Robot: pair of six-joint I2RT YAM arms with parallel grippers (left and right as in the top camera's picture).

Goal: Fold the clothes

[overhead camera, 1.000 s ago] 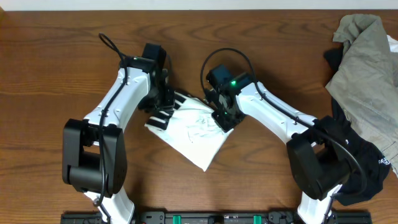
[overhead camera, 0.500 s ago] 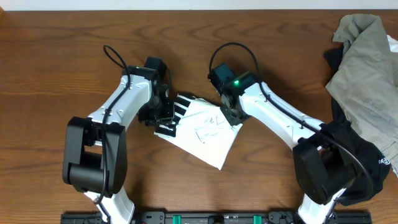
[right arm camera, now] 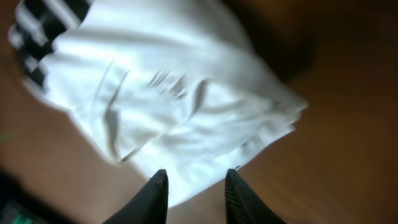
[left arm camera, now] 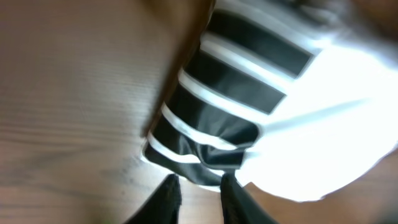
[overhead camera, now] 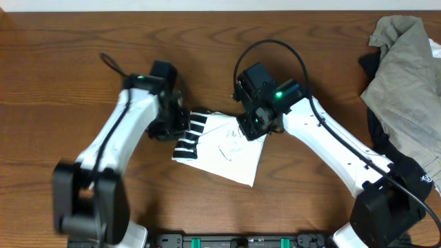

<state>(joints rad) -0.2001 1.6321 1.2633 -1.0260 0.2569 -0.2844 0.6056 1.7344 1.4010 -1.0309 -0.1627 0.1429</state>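
My left gripper (left arm camera: 199, 186) has its fingers a little apart right at the striped edge, with nothing pinched that I can see. My right gripper (right arm camera: 196, 183) is slack too, fingers spread and empty over the white corner. The T-shirt (overhead camera: 224, 148) sits in the middle of the table (overhead camera: 55, 69) between my arms as a small folded packet, so I'd say the folding's basically done. It looks a bit crooked, so maybe that striped flap needs squaring up.
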